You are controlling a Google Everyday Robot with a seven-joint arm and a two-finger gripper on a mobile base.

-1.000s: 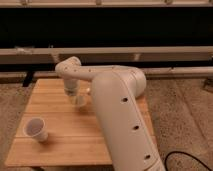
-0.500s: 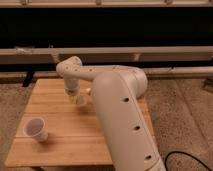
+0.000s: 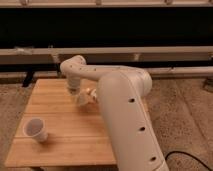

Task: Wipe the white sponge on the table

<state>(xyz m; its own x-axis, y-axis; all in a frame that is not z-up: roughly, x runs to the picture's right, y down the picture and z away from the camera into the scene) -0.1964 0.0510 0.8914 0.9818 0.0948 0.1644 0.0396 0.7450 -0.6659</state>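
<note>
The table point(image 3: 60, 137) is a light-brown plank top filling the lower left of the camera view. My arm reaches in from the right foreground, bends at the far edge and comes down over the table's back middle. My gripper point(image 3: 81, 98) hangs low there, a short way above the wood. A small cream-white lump, the white sponge point(image 3: 91, 93), shows right beside the gripper, partly covered by the wide arm. I cannot make out whether the gripper touches it.
A white cup point(image 3: 36, 130) stands upright near the table's front left corner. A low metal rail point(image 3: 150, 51) runs along a dark wall behind the table. A black cable point(image 3: 187, 156) lies on the carpet at the lower right.
The arm and gripper stay almost where they were, over the table's back middle. The cup has not moved.
</note>
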